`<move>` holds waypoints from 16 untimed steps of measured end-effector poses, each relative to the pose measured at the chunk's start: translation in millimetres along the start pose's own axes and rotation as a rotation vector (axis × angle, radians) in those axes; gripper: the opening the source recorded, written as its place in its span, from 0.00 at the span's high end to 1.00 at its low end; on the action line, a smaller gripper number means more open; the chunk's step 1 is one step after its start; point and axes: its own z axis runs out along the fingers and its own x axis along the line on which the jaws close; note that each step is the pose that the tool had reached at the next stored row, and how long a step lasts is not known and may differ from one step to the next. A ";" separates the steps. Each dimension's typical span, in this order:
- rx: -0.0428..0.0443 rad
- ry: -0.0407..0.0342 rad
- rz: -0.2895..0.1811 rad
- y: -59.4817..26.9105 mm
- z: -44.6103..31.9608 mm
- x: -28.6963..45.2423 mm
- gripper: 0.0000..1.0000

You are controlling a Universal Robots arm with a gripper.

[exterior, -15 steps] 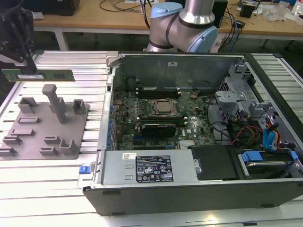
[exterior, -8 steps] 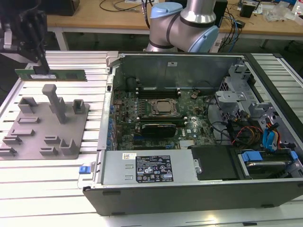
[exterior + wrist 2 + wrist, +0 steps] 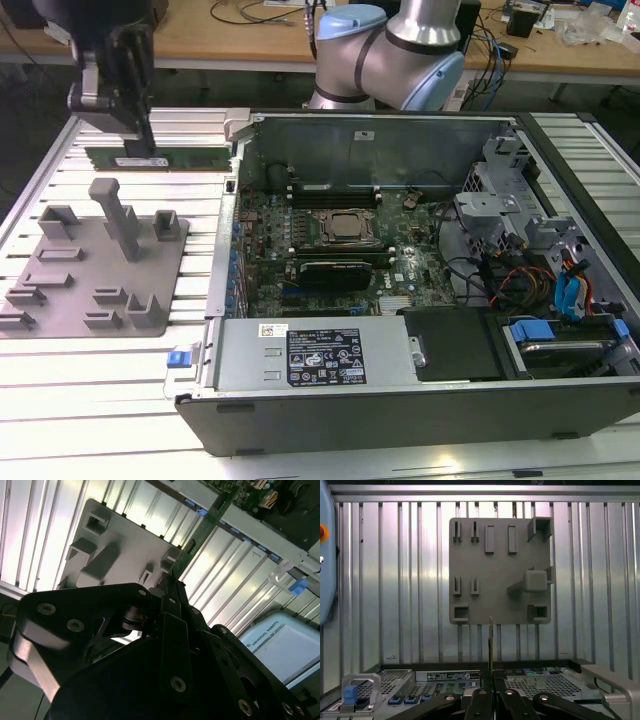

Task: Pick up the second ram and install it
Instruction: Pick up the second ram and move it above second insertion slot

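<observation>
Matt grey plastic holder tray; shiny ribbed metal table; green circuit-board second ram; matt black tool.

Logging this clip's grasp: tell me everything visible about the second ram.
The second ram is a long, narrow, flat green board, standing on its long edge and level. The pincer is shut on it from above, off-centre. It is behind the grey holder tray in the exterior view, one end close to the open computer case.
</observation>
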 end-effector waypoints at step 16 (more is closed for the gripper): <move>-0.0001 0.0001 0.000 -74.1 -3.3 -1.4 0.91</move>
